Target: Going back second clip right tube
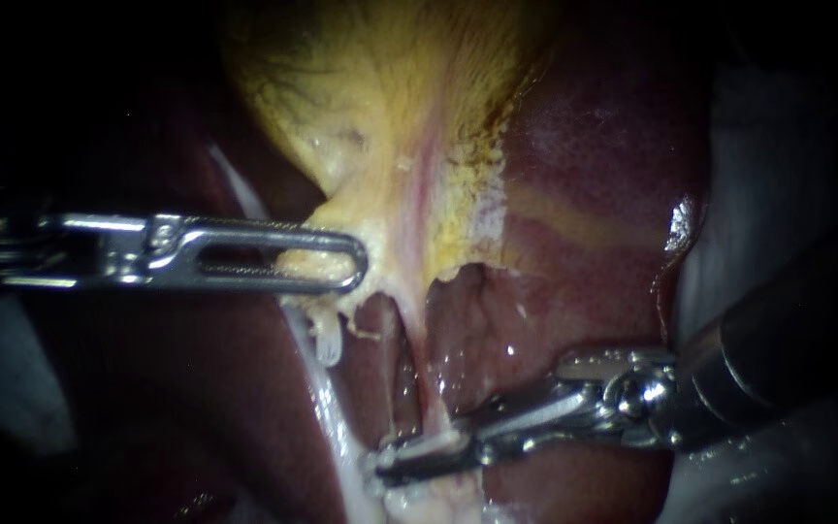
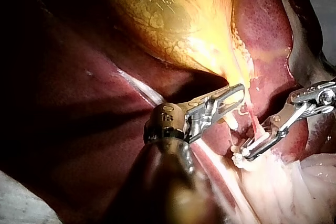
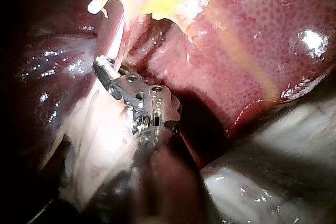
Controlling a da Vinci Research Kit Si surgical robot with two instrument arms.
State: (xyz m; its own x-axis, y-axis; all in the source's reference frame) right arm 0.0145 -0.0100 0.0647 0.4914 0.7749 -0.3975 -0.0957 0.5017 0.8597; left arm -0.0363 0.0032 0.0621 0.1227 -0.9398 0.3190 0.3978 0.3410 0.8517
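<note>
The yellow gallbladder [image 1: 380, 97] narrows down to a neck. My left instrument [image 1: 356, 264] comes in level from the left, its slotted jaws shut on that neck. From the neck a thin pink tube [image 1: 429, 378], the right tube, runs down. My right instrument [image 1: 385, 464] reaches in from the right, and its slim jaws sit across the tube's lower end with a narrow gap between them. Something pale shows at the jaws; I cannot tell whether it is a clip. In the left wrist view the tube passes between those jaws [image 2: 245, 155]. In the right wrist view they [image 3: 100, 66] lie on whitish tissue.
Dark red liver [image 1: 584, 175] lies behind and to the right. A whitish band of tissue runs down beside the pink tube, with a short pale stub [image 1: 330, 340] under my left instrument. Pale cloth-like material [image 1: 768, 194] borders the liver on the right.
</note>
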